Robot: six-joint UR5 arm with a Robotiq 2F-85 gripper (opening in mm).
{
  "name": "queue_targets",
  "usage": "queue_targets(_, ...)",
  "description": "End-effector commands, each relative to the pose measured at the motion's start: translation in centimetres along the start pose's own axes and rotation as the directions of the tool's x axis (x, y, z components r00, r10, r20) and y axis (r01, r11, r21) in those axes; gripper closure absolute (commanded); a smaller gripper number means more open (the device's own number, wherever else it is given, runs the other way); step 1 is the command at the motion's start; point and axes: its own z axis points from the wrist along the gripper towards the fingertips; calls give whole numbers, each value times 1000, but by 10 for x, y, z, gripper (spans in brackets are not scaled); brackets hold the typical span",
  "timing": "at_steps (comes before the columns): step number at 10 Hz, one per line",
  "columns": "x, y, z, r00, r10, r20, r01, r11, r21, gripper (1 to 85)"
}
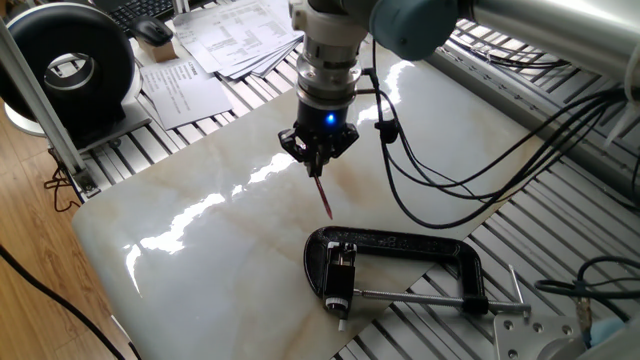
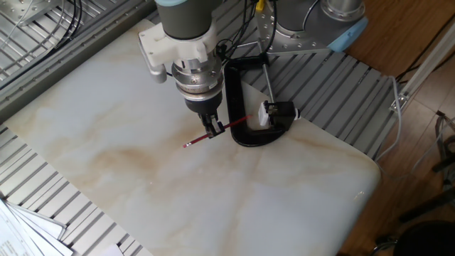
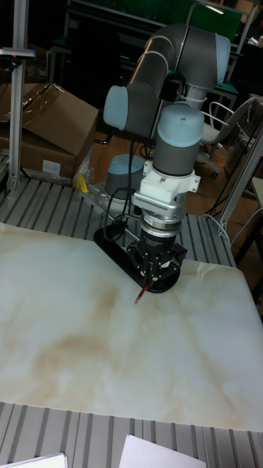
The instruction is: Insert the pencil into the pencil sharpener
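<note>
My gripper [image 1: 317,166] is shut on the thin dark red pencil [image 1: 324,197], which sticks out of the fingers toward the clamp. In the other fixed view the gripper [image 2: 212,129] holds the pencil [image 2: 197,141] near its middle, and both ends show. The tall fixed view shows the gripper [image 3: 153,277] with the pencil [image 3: 141,294] slanting down to the left. The pencil sharpener [image 1: 340,279] is a small black block with metal parts, held between the clamp's jaws. It appears as the pencil sharpener [image 2: 276,112] to the right of the gripper. The pencil's tip is a short way from it.
A large black C-shaped clamp [image 1: 410,245] with a steel screw rod lies on the marble slab [image 1: 200,250], and its frame [image 2: 248,139] is just beside the gripper. Black cables [image 1: 440,190] hang from the arm. Papers [image 1: 230,35] lie beyond the slab.
</note>
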Motion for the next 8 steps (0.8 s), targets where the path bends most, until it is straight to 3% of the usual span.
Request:
queue_targets(1, 1, -6, 1, 999, 47, -19, -47, 999, -11, 840)
queue_targets(5, 3, -25, 0, 1000, -6, 4, 7, 1000, -29, 840)
queue_targets(8, 1, -36, 2, 1000, -10, 20, 10, 1000, -4, 840)
